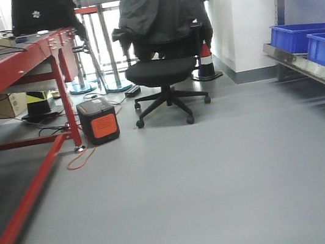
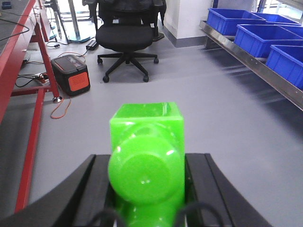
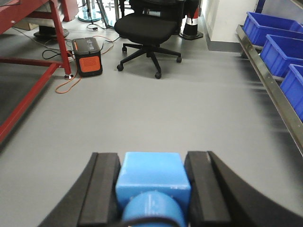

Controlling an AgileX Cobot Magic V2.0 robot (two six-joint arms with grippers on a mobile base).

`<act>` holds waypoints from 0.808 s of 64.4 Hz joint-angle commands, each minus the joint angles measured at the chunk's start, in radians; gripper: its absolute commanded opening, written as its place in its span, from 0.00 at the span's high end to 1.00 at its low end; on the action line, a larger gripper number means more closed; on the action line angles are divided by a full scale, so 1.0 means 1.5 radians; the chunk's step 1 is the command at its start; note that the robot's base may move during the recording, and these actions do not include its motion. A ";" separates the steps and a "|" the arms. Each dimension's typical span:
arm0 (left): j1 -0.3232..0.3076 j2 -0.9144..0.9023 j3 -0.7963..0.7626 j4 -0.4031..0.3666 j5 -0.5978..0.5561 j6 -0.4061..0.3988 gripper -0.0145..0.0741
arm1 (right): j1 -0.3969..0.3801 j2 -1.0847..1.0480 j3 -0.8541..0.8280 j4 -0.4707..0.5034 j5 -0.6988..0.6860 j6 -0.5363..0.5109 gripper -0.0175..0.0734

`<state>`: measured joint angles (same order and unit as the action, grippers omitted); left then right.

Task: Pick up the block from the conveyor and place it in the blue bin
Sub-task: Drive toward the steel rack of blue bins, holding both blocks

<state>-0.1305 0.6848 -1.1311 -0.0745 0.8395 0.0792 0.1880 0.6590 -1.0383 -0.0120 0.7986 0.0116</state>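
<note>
Hidden parts: both wrist views cut the tools off at 6 o'clock, so only the dark pads and part of each held block show; the grippers appear in the wrist views alone
Hard to read: the red-framed bench [image 1: 18, 69] at 9 o'clock in the front view has a dark top seen nearly edge-on, and the small items on it are too blurred to name
Rack: a steel rack [image 1: 306, 71] runs along 3 o'clock carrying the blue bins [image 1: 300, 35]; the frame edge cuts them off and their insides cannot be seen
Floor clutter: a black office chair [image 1: 164, 71] draped with a dark jacket [image 1: 159, 5] stands at 12 o'clock; an orange-and-black box [image 1: 98, 121] sits at 10 o'clock just beside a bench leg, with an orange cable [image 1: 82, 158] looping near it; a striped cone [image 1: 206, 59] stands behind the chair at 1 o'clock
Left gripper [image 2: 147, 161]: pinching a bright green block [image 2: 147, 142], a pad touching each side; the block has a round knob facing the camera and hides the floor behind it
Right gripper [image 3: 151, 158]: clamped on a light blue block [image 3: 152, 172], both pads against its sides
Blocks and bins: in each wrist view the bins lie at 2 o'clock, well apart from the held block, with bare grey floor [image 3: 189, 109] between
</note>
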 commanded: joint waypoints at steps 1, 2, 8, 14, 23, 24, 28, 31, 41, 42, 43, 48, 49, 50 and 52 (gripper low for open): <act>-0.005 -0.001 -0.005 -0.003 -0.014 -0.004 0.96 | -0.003 -0.004 -0.004 -0.007 -0.015 -0.003 0.99; -0.005 -0.001 -0.005 -0.003 -0.014 -0.004 0.96 | -0.003 -0.004 -0.004 -0.007 -0.015 -0.003 0.99; -0.005 -0.001 -0.005 -0.003 -0.014 -0.004 0.96 | -0.003 -0.004 -0.004 -0.007 -0.015 -0.003 0.99; -0.005 -0.001 -0.005 -0.003 -0.014 -0.004 0.96 | -0.003 -0.004 -0.004 -0.007 -0.015 -0.003 0.99; -0.005 -0.001 -0.005 -0.003 -0.014 -0.004 0.96 | -0.003 -0.004 -0.004 -0.007 -0.015 -0.003 0.99; -0.005 -0.001 -0.005 -0.003 -0.014 -0.004 0.96 | -0.003 -0.004 -0.004 -0.007 -0.015 -0.003 0.99; -0.005 -0.001 -0.005 -0.003 -0.014 -0.004 0.96 | -0.003 -0.004 -0.004 -0.007 -0.015 -0.003 0.99; -0.005 -0.001 -0.005 -0.003 -0.014 -0.004 0.96 | -0.003 -0.004 -0.004 -0.007 -0.015 -0.003 0.99; -0.005 -0.001 -0.005 -0.003 -0.014 -0.004 0.96 | -0.003 -0.004 -0.004 -0.007 -0.015 -0.003 0.99; -0.005 -0.001 -0.005 -0.003 -0.014 -0.004 0.96 | -0.003 -0.004 -0.004 -0.007 -0.015 -0.003 0.99; -0.005 -0.001 -0.005 -0.003 -0.014 -0.004 0.96 | -0.003 -0.004 -0.004 -0.007 -0.015 -0.003 0.99; -0.005 -0.001 -0.005 -0.003 -0.014 -0.004 0.96 | -0.003 -0.004 -0.004 -0.007 -0.015 -0.003 0.99; -0.005 -0.001 -0.005 -0.003 -0.014 -0.004 0.96 | -0.003 -0.004 -0.004 -0.007 -0.015 -0.003 0.99; -0.005 -0.001 -0.005 -0.003 -0.014 -0.004 0.96 | -0.003 -0.004 -0.004 -0.007 -0.015 -0.003 0.99; -0.005 -0.001 -0.005 -0.003 -0.014 -0.004 0.96 | -0.003 -0.004 -0.004 -0.007 -0.015 -0.003 0.99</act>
<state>-0.1305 0.6848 -1.1311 -0.0745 0.8395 0.0792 0.1880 0.6590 -1.0383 -0.0120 0.7986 0.0100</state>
